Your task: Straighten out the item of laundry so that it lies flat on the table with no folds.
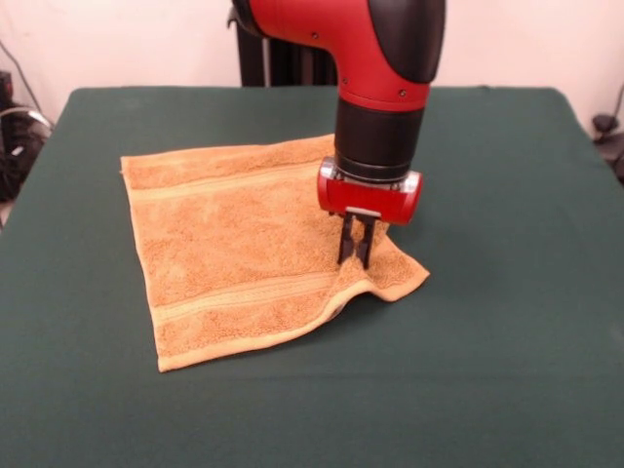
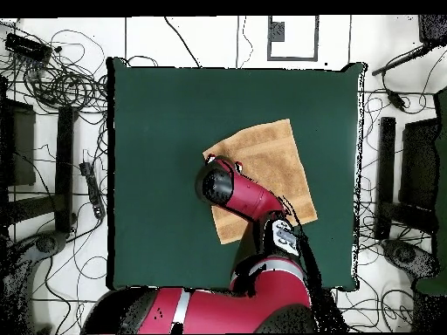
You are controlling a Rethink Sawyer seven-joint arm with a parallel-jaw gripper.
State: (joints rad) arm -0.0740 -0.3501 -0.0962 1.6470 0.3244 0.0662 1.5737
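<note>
Pinching a raised ridge of cloth near the towel's (image 1: 249,249) right corner, the gripper (image 1: 356,252) stands upright with its dark fingers (image 1: 345,240) drawn close together. That golden-orange towel spreads mostly to the left of it, centre-frame on the green table (image 1: 507,322), with its right edge puckered.

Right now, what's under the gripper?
The gripper stands on the towel, near its rumpled right corner, over the table. Cloth is pinched between its fingers.
</note>
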